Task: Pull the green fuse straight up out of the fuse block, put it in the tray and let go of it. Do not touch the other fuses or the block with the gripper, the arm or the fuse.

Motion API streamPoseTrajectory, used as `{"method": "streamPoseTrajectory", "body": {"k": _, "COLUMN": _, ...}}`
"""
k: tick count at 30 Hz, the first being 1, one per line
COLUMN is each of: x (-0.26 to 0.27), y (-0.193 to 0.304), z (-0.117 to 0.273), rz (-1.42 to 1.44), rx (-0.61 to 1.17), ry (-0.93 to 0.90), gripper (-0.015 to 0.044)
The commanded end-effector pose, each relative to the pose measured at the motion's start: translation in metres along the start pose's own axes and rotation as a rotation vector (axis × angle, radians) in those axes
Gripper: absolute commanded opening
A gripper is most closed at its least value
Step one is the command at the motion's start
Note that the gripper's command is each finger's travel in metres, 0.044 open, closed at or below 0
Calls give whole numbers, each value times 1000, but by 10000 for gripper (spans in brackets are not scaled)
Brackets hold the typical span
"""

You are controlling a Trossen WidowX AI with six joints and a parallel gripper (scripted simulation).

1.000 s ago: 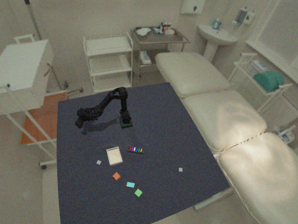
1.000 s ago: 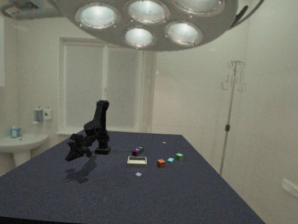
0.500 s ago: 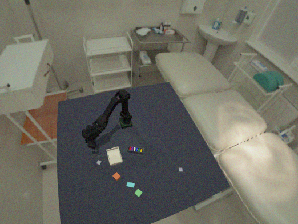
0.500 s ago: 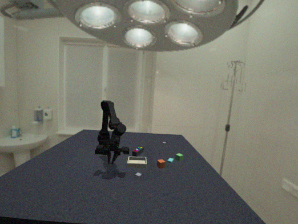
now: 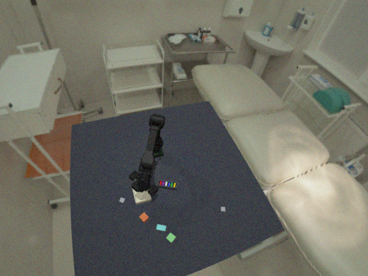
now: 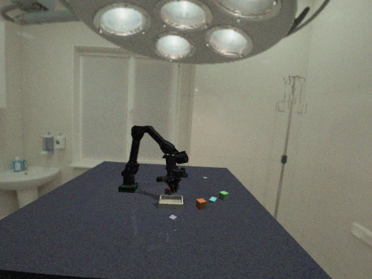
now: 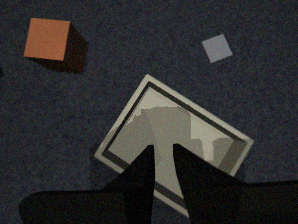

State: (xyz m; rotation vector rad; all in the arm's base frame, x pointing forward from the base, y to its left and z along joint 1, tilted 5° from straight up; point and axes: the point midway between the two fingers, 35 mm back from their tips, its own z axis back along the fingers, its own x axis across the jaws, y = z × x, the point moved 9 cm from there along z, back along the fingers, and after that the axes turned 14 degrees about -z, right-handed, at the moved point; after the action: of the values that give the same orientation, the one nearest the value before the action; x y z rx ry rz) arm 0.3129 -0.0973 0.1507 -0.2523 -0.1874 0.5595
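Observation:
The green fuse (image 5: 171, 184) stands in the fuse block (image 5: 168, 187) between the blue and yellow fuses in the top view. In the exterior view the arm hides most of the block. The pale tray (image 5: 143, 202) (image 6: 171, 206) (image 7: 200, 110) lies beside the block. My gripper (image 6: 174, 191) (image 7: 163, 149) points down above the tray. Its fingers are a narrow gap apart, with only tray floor showing between them in the wrist view, so it is open and empty. The top view does not show the fingertips clearly. The visible tray floor holds no fuse, only shadows.
An orange cube (image 5: 144, 217) (image 6: 201, 203) (image 7: 46, 40), a cyan block (image 5: 161, 227) (image 6: 213, 199) and a green cube (image 5: 170, 237) (image 6: 224, 195) lie beyond the tray. One pale square (image 5: 122, 200) (image 6: 172, 217) (image 7: 217, 48) is near the tray, another (image 5: 223, 209) (image 6: 204, 177) farther off.

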Motion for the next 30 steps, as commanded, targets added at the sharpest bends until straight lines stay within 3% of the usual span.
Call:
{"method": "streamPoseTrajectory", "body": {"k": 1, "x": 41, "y": 45, "z": 17, "rz": 189, "rx": 149, "ry": -31, "gripper": 69}}
{"method": "streamPoseTrajectory", "body": {"k": 9, "x": 76, "y": 132, "z": 56, "rz": 460, "rx": 361, "ry": -35, "gripper": 69}}
{"method": "streamPoseTrajectory", "body": {"k": 30, "x": 83, "y": 137, "z": 45, "rz": 464, "rx": 364, "ry": -35, "gripper": 69}}
